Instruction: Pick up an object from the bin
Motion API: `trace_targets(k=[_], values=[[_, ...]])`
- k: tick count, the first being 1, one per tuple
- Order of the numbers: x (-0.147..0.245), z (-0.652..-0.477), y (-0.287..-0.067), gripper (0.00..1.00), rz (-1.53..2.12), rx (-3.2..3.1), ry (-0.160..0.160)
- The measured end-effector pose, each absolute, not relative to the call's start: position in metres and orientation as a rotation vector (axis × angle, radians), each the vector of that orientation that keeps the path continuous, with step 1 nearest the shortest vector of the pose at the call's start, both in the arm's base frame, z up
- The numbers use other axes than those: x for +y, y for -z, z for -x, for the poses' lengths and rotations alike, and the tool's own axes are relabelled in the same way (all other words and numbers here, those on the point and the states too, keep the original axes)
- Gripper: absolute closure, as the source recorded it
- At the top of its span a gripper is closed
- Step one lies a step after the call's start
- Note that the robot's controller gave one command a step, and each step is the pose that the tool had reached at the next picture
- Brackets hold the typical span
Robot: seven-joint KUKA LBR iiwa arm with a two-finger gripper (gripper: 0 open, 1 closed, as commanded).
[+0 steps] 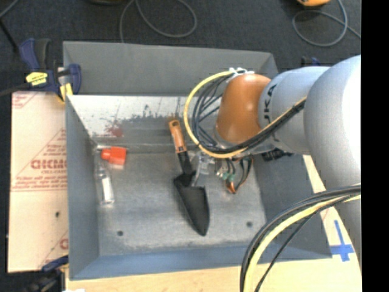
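Grey bin (152, 72). Small garden trowel (193, 202) lies mid-floor: black blade pointing near, orange-brown handle running toward the far wall. Pincer (204, 166) sits low just right of the trowel's neck, where handle meets blade; contact unclear. Open or closed: cannot tell, wrist cover and cables mask it. Clear bottle (106, 184) with an orange cap lies at left, well apart from the trowel.

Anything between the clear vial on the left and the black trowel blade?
Nothing. In the camera view, the bin floor between the clear vial and the trowel is bare grey metal.
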State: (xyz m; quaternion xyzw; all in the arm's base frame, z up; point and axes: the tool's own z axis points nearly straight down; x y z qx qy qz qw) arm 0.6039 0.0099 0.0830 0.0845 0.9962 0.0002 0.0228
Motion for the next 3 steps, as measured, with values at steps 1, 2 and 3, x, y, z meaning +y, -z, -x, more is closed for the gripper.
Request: trace_targets(k=[1,2,3], values=[[0.0098,-0.6029,-0.0905,1.0,-0.26,3.089,0.001],[0.0097,-0.6026,-0.095,1.0,-0.258,3.088,0.001],[0.0095,-0.6023,-0.1001,1.0,-0.257,3.088,0.001]])
